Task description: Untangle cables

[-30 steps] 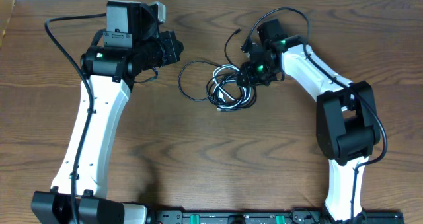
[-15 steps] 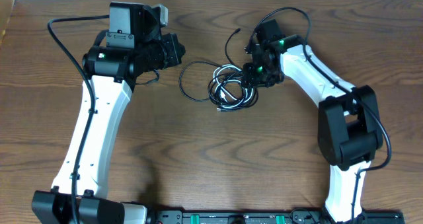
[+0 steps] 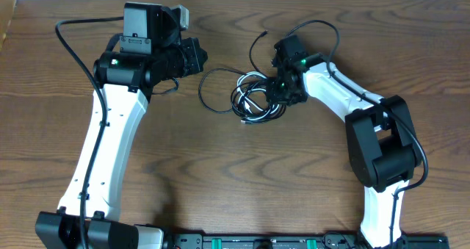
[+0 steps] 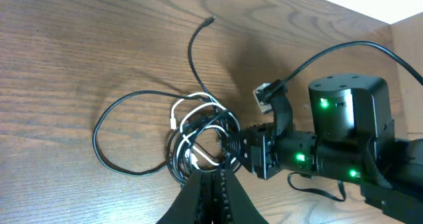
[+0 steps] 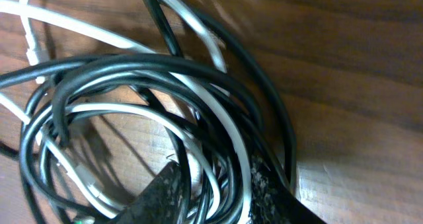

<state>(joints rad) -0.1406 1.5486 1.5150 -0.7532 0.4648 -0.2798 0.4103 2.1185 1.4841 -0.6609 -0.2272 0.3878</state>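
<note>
Overhead: on the brown wooden tabletop (image 3: 220,175), the thin long black cable (image 3: 200,89) and the shorter thin white cable (image 3: 252,77) lie tangled in one coil, with a black loop spilling left. The right end effector (image 3: 275,91) sits at the coil's right edge; the left end effector (image 3: 200,58) hovers apart (up-left).

Left wrist: clenched, empty, coil ahead.

Right wrist: strands of both cables run between the fingers; I cannot tell if they are clamped.

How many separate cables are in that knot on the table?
2. The black cable loops out left of the pile, with one end trailing off on its own; the white cable coils inside the pile. Another strand could be hidden in there.
</note>
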